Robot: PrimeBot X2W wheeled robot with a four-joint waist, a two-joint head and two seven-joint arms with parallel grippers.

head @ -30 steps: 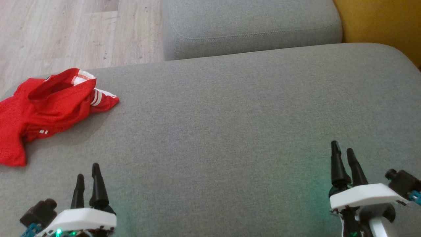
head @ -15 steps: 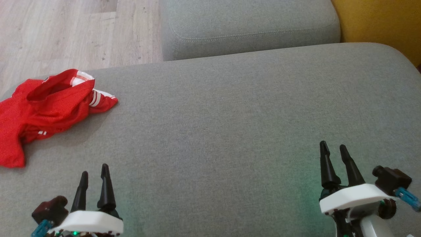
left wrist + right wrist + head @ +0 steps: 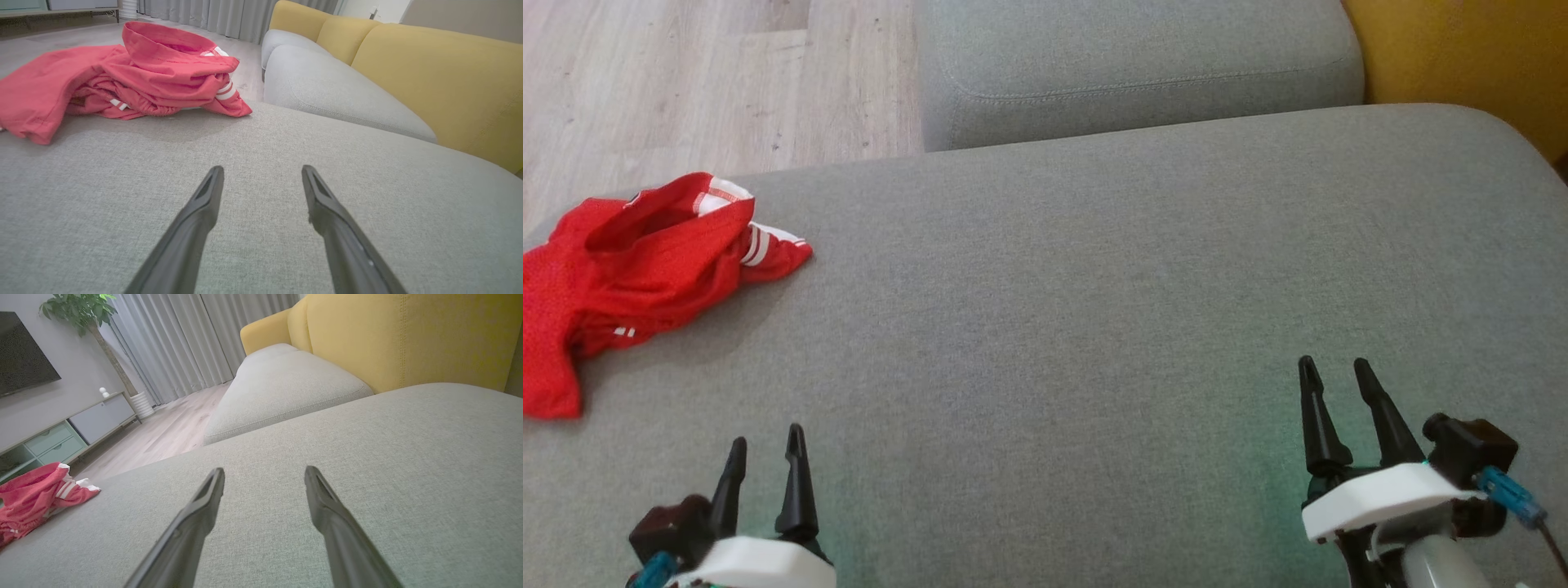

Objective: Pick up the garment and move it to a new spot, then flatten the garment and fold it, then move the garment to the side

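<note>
Now, left gripper (image 3: 766,441): jaws wide, nothing in them, low over the seat (image 3: 1054,286) at the near left.
Right gripper (image 3: 1334,363): wide too, empty, at the near right, well apart from the left one.
Gap to cover: bare grey seat lies between my left gripper and the garment; no contact yet.
Garment (image 3: 629,269): red, with white stripes on a sleeve, crumpled in a heap at the far left of the seat. It is far and left of my left gripper and well apart from my right.
Its lie: a collar or hem loop stands up on top with layers folded under. Its left part runs to the seat's left edge, and I cannot tell whether any hangs over.
Step, as I judge it: the first one, the pick-up, not begun.
Risk, thin grab: if I close on the raised loop alone, I likely lift one layer. The rest would trail twisted and be harder to flatten.
Risk, low grab: coming down too deep could pinch seat cloth along with the garment.
Risk, edge: a leftward push as I reach could shove the heap off onto the floor (image 3: 686,82), just beyond it.
Risk, one arm: my right gripper is far off. A lone left lift would let the garment hang bunched and land in a lump at the new spot.
Risk, slip: the cloth looks thin and slick, so a shallow pinch may slide out mid-carry.
</note>
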